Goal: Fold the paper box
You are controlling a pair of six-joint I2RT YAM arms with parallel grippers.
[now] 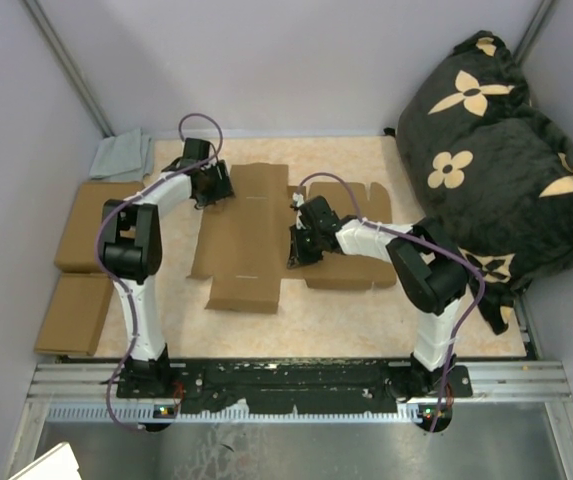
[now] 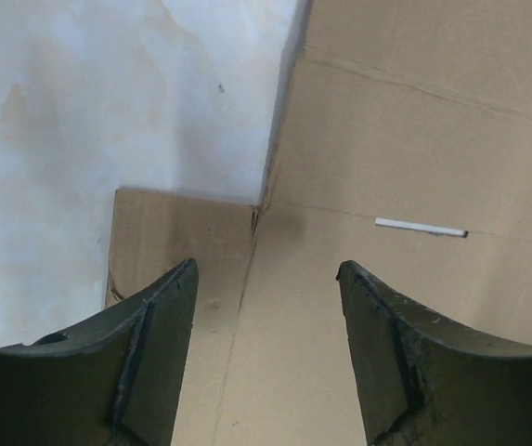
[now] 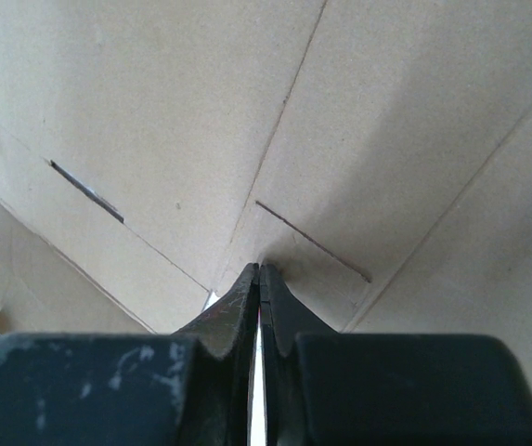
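Right wrist: the right gripper (image 3: 259, 271) has its fingers pressed together with no gap at the tips. The tips touch a crease of the paper box (image 3: 386, 139). Cannot tell whether any cardboard edge is pinched between them. Cardboard panels slope away on both sides of the tips, with creases and two thin slits in view.

Left wrist: the left gripper (image 2: 266, 307) has its jaws wide apart and holds nothing. It is just above the sheet, with both dark fingers (image 2: 154, 344) over cardboard. Between them are a crease and a cut-out corner where the pale table (image 2: 108, 111) shows. A narrow white slit (image 2: 421, 227) lies further out on the right.

Top external: the paper box (image 1: 246, 235) is an unfolded die-cut sheet in the middle of the table (image 1: 366, 320). The left gripper (image 1: 209, 185) is at its far left edge. The right gripper (image 1: 303, 240) is at the right edge of the central panel, beside the right-hand flaps. Flat brown boxes (image 1: 86, 240) sit at the table's left side, apart from the sheet. A grey cloth (image 1: 121, 155) is in the far left corner. A black cushion (image 1: 496, 150) with beige flowers is on the right.
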